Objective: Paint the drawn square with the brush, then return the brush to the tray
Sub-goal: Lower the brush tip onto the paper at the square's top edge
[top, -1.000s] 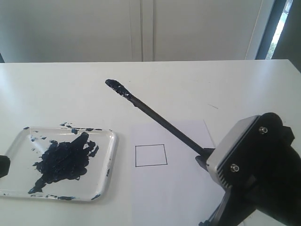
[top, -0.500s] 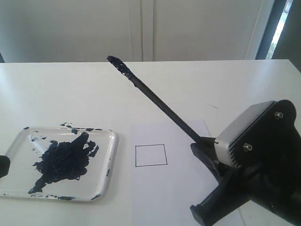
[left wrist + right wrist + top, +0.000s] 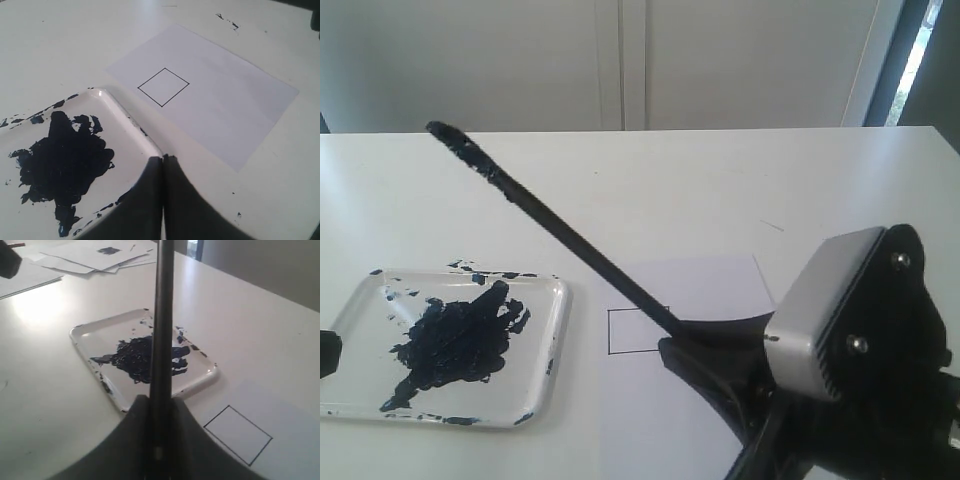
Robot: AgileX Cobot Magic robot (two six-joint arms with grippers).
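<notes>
My right gripper (image 3: 682, 345) is shut on the lower end of the brush (image 3: 555, 228), a long black stick. The stick slants up to the left, and its paint-coated tip (image 3: 445, 132) hangs in the air beyond the tray's far side. The gripper sits over the right edge of the drawn square (image 3: 632, 332) on the white paper (image 3: 720, 282). In the right wrist view the brush shaft (image 3: 162, 315) runs up from between the fingers, across the tray (image 3: 80, 337). The tray (image 3: 558, 300) lies left of the paper with a dark blotch. My left gripper (image 3: 163, 159) is shut and empty above the tray's rim (image 3: 125, 116).
Loose paper sheets (image 3: 95, 255) lie on the far part of the table in the right wrist view. Small paint specks (image 3: 227, 21) mark the table beyond the paper. A dark part (image 3: 326, 352) shows at the exterior view's left edge beside the tray.
My right gripper has moved left over the paper to the square's right edge. The brush has swung with it, its tip going up and then far left.
</notes>
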